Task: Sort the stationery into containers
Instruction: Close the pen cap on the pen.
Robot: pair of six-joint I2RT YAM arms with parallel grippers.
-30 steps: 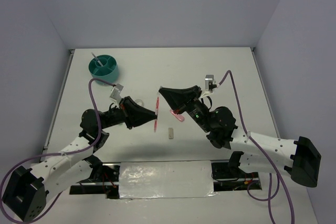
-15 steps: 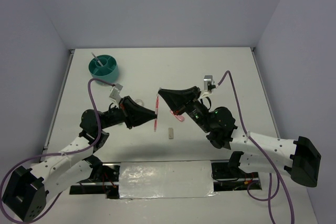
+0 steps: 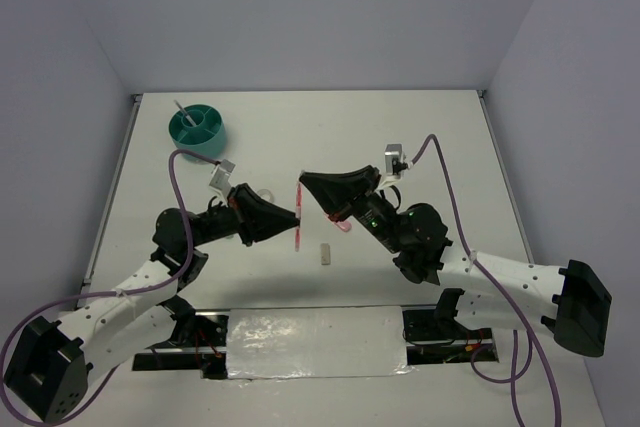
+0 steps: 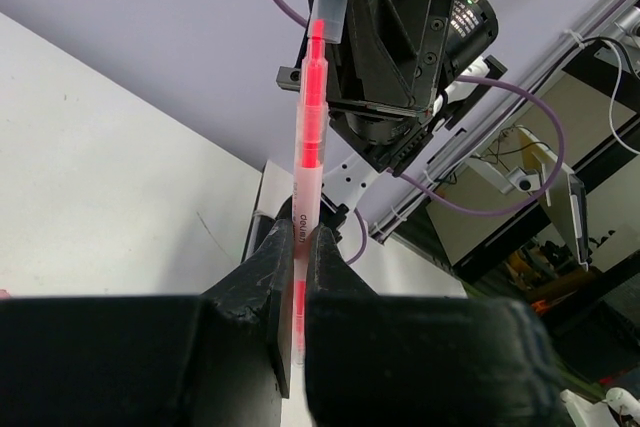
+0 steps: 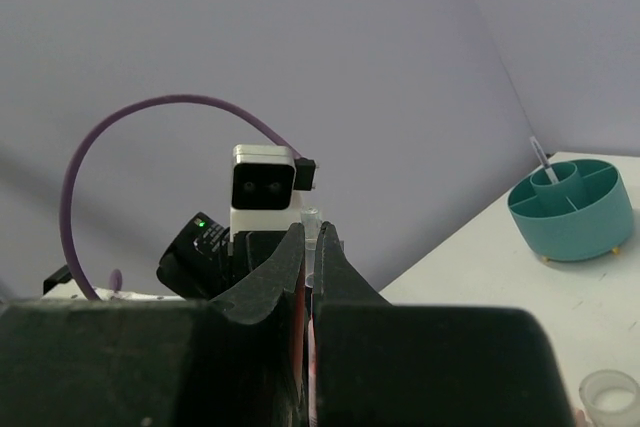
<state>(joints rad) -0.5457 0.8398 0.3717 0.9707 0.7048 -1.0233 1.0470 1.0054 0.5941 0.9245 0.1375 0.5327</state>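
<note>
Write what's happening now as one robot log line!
left fingers: shut on pink pen | right fingers: shut on pen's top end | pen: in mid-air | teal cup: far left, untouched

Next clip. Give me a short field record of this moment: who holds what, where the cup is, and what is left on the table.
left pincer: shut on the pink pen, low on its barrel
right pincer: shut on the pen's clear-capped end, as far as its wrist view shows
pink pen: held between both pincers, off the table
teal cup: far left of the table, a thin pale item standing in its central well
loose on table: tan block near the pen; clear ring
</note>
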